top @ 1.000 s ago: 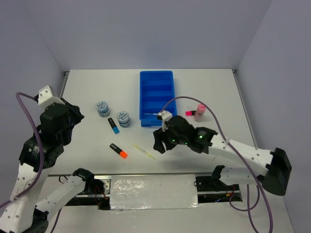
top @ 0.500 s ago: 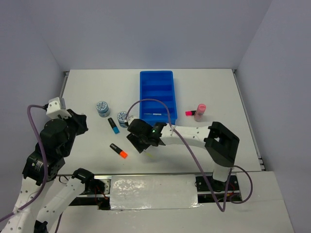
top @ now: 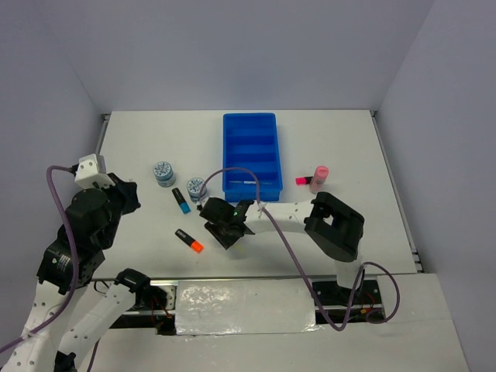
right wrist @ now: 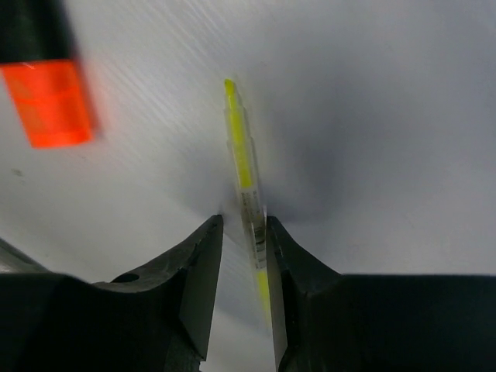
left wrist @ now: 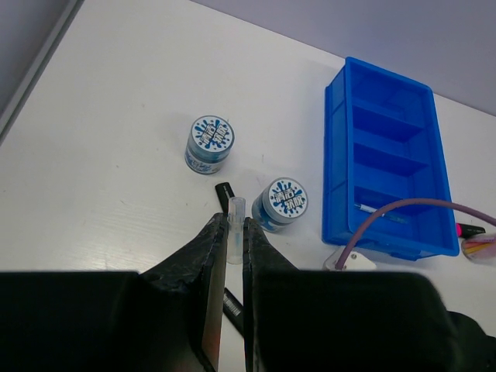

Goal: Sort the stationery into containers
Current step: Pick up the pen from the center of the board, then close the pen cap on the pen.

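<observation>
Down near the front edge of the table (top: 349, 147), the right claw (right wrist: 244, 223) is low, with one finger on each side of the yellow stick (right wrist: 242, 155). The stick lies flat on the table and points away from the claw. The fingers are very close to it, but a thin gap shows on one side, and this claw is closing on it. The orange marker (top: 190, 241) lies near, at the left of the stick, and does not touch it.

The left claw (left wrist: 231, 221) is raised at the left side. Its fingers are almost together and a small clear tube (left wrist: 235, 209) stands between the tips; the claw looks clenched on it.

The tray (top: 227, 155) lies at the middle of the table's back edge. A white stick (top: 244, 182) lies in its nearest compartment. Two tubs (top: 163, 172) stand upright at the left of the tray, one of them just beside its near corner. The blue marker (top: 180, 200) lies between them, a little nearer to the arms. The pink cylinder (top: 318, 179) and the pink marker (top: 302, 180) lie together at the right of the tray; whether they touch, I cannot tell.
</observation>
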Robot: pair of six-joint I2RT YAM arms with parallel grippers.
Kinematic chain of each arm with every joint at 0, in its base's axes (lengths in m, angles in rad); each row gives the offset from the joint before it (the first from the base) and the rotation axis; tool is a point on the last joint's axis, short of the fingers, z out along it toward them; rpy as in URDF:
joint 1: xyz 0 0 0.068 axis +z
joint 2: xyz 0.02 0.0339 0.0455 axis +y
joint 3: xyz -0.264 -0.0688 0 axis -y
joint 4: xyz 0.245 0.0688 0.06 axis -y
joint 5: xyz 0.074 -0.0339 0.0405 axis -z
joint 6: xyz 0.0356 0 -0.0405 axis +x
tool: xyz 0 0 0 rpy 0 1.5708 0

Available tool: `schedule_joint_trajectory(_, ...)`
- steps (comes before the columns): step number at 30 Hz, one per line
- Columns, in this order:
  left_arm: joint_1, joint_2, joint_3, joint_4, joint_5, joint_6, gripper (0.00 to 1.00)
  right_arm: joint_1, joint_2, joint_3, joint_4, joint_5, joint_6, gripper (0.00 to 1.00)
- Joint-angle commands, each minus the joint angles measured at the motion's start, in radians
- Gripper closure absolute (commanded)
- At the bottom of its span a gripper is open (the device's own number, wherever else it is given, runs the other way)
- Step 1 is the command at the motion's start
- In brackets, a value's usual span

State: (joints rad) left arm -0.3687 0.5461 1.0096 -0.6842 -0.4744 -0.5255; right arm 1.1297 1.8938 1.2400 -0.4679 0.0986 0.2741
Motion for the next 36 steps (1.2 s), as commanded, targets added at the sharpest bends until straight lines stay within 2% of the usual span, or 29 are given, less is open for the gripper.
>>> schedule_joint_trajectory(1, 0.005, 0.02, -0.009, 0.049, 0.011, 0.007, 1.0, 0.012, 0.048, -0.019, 0.0, -0.03, 0.01, 0.65)
schedule_joint_trajectory(5, 0.005, 0.037, -0.012, 0.054, 0.025, 0.001, 1.0, 0.015, 0.039, -0.045, 0.009, -0.016, 0.016, 0.72)
schedule_joint_trajectory(6, 0.007, 0.038, -0.012, 0.055, 0.029, 0.001, 1.0, 0.013, 0.031, -0.053, 0.006, 0.001, 0.017, 0.86)
schedule_joint_trajectory(7, 0.005, 0.047, -0.014, 0.055, 0.036, -0.01, 1.0, 0.015, 0.022, -0.056, 0.003, 0.015, 0.022, 0.96)
schedule_joint_trajectory(8, 0.007, 0.052, -0.014, 0.057, 0.052, -0.019, 1.0, 0.013, -0.016, -0.069, 0.003, 0.053, 0.037, 1.0)
schedule_joint_trajectory(10, 0.005, 0.07, -0.016, 0.064, 0.091, -0.057, 1.0, 0.012, -0.083, -0.094, 0.017, 0.072, 0.048, 1.0)
schedule_joint_trajectory(13, 0.005, 0.098, -0.029, 0.129, 0.241, -0.119, 1.0, 0.012, -0.281, -0.146, 0.043, 0.096, 0.086, 1.0)
schedule_joint_trajectory(14, 0.005, 0.104, -0.04, 0.185, 0.337, -0.134, 1.0, 0.012, -0.405, -0.183, 0.076, 0.093, 0.109, 1.0)
schedule_joint_trajectory(16, 0.007, 0.113, -0.061, 0.271, 0.446, -0.192, 1.0, 0.012, -0.545, -0.24, 0.153, 0.031, 0.129, 1.0)
schedule_joint_trajectory(17, 0.005, 0.117, -0.095, 0.398, 0.574, -0.208, 1.0, 0.012, -0.617, -0.319, 0.263, 0.004, 0.169, 1.0)
schedule_joint_trajectory(18, 0.005, 0.118, -0.115, 0.47, 0.639, -0.253, 1.0, 0.012, -0.771, -0.362, 0.326, -0.022, 0.197, 1.0)
schedule_joint_trajectory(19, 0.005, 0.12, -0.162, 0.547, 0.698, -0.286, 1.0, 0.013, -0.847, -0.458, 0.398, -0.066, 0.224, 1.0)
schedule_joint_trajectory(20, 0.004, 0.12, -0.187, 0.728, 0.8, -0.316, 1.0, 0.013, -0.916, -0.506, 0.537, -0.085, 0.287, 1.0)
schedule_joint_trajectory(21, 0.004, 0.123, -0.215, 0.817, 0.835, -0.391, 1.0, 0.013, -1.026, -0.542, 0.593, -0.094, 0.319, 1.0)
schedule_joint_trajectory(23, -0.007, 0.13, -0.279, 0.992, 0.879, -0.468, 1.0, 0.021, -1.09, -0.606, 0.681, -0.125, 0.373, 1.0)
schedule_joint_trajectory(24, -0.018, 0.149, -0.29, 1.129, 0.899, -0.529, 1.0, 0.021, -1.107, -0.606, 0.675, -0.119, 0.378, 1.0)
schedule_joint_trajectory(27, -0.051, 0.19, -0.295, 1.309, 0.89, -0.597, 1.0, 0.038, -1.15, -0.617, 0.681, -0.07, 0.378, 1.0)
schedule_joint_trajectory(30, -0.155, 0.215, -0.292, 1.414, 0.838, -0.578, 1.0, 0.045, -1.165, -0.61, 0.719, -0.074, 0.384, 1.0)
schedule_joint_trajectory(33, -0.246, 0.236, -0.275, 1.437, 0.801, -0.503, 1.0, 0.073, -1.153, -0.583, 0.756, -0.074, 0.37, 1.0)
schedule_joint_trajectory(36, -0.298, 0.287, -0.223, 1.434, 0.835, -0.452, 1.0, 0.104, -1.147, -0.576, 0.787, -0.059, 0.353, 1.0)
